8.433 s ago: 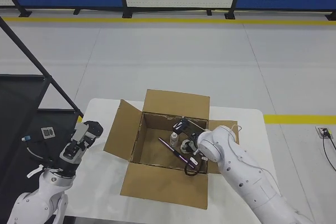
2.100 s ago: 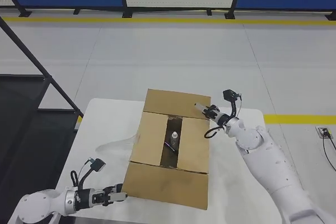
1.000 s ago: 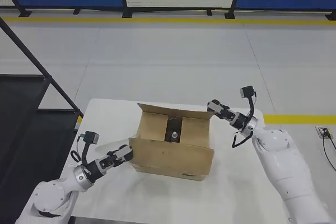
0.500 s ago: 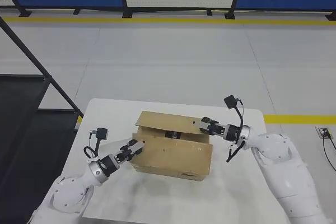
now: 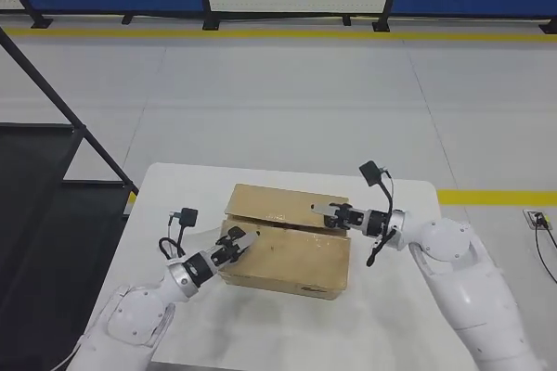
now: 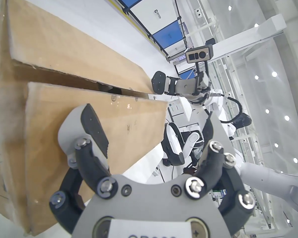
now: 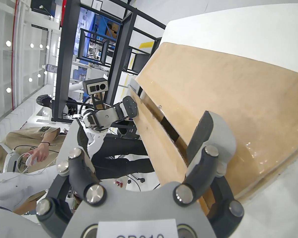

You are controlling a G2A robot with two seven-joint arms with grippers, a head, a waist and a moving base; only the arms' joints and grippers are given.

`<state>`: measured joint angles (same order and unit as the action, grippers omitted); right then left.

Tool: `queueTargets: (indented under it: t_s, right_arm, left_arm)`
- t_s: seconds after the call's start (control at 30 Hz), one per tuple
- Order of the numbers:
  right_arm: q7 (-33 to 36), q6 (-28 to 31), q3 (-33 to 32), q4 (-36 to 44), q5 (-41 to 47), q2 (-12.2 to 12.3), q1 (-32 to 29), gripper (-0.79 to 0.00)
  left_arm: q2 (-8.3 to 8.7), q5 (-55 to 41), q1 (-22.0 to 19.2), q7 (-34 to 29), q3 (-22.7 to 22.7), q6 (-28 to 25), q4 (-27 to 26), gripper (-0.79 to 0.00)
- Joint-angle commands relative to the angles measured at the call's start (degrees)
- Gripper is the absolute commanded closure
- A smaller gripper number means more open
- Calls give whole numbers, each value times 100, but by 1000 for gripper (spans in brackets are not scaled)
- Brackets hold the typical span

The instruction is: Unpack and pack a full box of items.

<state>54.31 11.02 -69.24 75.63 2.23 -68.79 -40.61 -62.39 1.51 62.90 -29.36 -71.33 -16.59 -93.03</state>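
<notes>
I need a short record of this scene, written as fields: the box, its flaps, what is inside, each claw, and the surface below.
box: cardboard box, standing on the white table
flaps: two top flaps folded down, nearly shut, with a narrow dark gap between them
contents: hidden by the flaps
left claw: open, at one end of the box top, one finger over a flap
right claw: open, at the opposite end of the box top, one finger over a flap

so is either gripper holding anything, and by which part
Nothing is held: the left gripper and right gripper are both open, at the nearly closed top flaps of the box.
</notes>
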Motion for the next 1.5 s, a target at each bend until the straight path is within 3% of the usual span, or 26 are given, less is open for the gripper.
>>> queueTargets:
  t_s: [0.0, 0.5, 1.0, 1.47]
  right_arm:
    - [21, -3, -32, 35, 58, 12, -40, -785]
    - [203, 59, -137, -56, 313, 98, -373, -785]
    - [223, 237, -17, -409, 495, 105, -309, -785]
    - [223, 237, -17, -409, 495, 105, -309, -785]
  left_arm:
    - [-13, 63, -38, 30, 50, 19, 35, -785]
    - [-62, 1, -138, 311, -49, -15, 148, -785]
    - [47, -594, 631, 1002, -1411, 301, 78, -785]
    - [25, -969, 729, 826, -1353, 352, 241, -785]
